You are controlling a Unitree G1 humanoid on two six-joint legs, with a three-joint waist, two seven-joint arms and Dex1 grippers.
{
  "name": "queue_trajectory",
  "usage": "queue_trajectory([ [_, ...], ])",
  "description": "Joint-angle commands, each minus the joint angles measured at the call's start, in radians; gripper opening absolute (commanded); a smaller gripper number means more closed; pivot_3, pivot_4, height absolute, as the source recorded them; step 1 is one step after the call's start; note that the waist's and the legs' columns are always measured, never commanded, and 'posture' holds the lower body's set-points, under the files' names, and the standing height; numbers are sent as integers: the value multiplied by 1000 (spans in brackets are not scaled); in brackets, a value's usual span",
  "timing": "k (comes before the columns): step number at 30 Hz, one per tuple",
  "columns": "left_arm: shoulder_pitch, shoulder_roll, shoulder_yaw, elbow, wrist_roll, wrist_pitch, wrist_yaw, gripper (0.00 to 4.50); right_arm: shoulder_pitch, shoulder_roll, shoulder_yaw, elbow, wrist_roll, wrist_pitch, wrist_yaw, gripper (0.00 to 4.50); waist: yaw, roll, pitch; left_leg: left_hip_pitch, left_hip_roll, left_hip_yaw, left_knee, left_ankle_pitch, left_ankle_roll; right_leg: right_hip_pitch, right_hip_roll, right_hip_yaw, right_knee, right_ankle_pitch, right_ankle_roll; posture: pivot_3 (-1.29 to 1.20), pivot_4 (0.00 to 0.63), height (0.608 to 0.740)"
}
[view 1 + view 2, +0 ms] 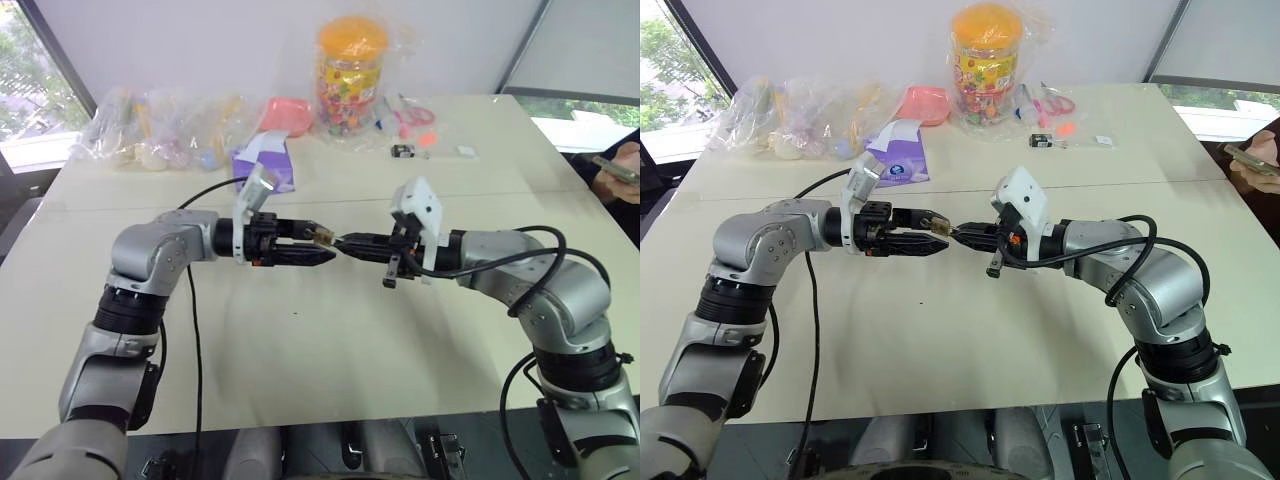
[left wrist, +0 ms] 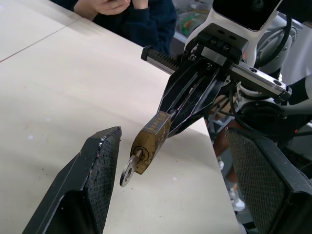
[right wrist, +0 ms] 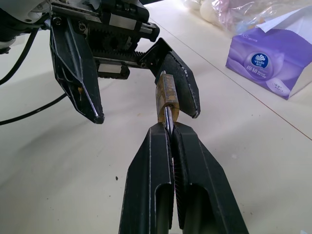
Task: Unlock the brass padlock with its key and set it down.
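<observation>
Along the far edge of the pale tabletop (image 1: 300, 350), clear plastic bags of small mixed items (image 1: 150, 130) lie at the left. Next comes a purple tissue box (image 3: 273, 63) with a white tissue protruding; its label reads "vinda". A flat pink-red item (image 1: 285, 112) follows, then a clear plastic jar with an orange lid (image 1: 350, 75), packed with small multicoloured pieces. A small black-and-silver item (image 1: 402, 151) and a small white packet (image 1: 466, 150) lie to its right. A person's hand holding a phone (image 1: 615, 172) is at the right table edge.

Above the table centre, the left gripper (image 1: 322, 247) points right with its fingers spread wide, one on each side of the small brass padlock with silvery shackle (image 2: 150, 141); contact cannot be confirmed. The small silvery key (image 2: 127, 170) is seated in the padlock's keyhole. The right gripper (image 3: 169, 127) is clamped on the padlock's shackle, holding the padlock in the air.
</observation>
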Motion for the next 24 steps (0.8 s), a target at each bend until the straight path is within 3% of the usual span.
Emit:
queue_trajectory([
  [1,-12,14,36,-11,-19,-7,-13,3567,-24,-9,-19,-19,4,-16,3,0,0,0,0,0,0,0,0,0,0,0,0,0,0,0,0,0,150,737],
  [9,-14,20,41,0,-19,-8,-19,3567,-24,-14,-21,-19,2,-18,5,0,0,0,0,0,0,0,0,0,0,0,0,0,0,0,0,0,150,737],
  [17,-22,14,47,11,-18,-10,-20,105,-26,-16,-21,-14,-2,-23,7,0,0,0,0,0,0,0,0,0,0,0,0,0,0,0,0,0,150,737],
  [24,-22,12,38,1,-8,-14,-23,30,-30,-12,-23,-12,0,-23,7,0,0,0,0,0,0,0,0,0,0,0,0,0,0,0,0,0,150,737],
])
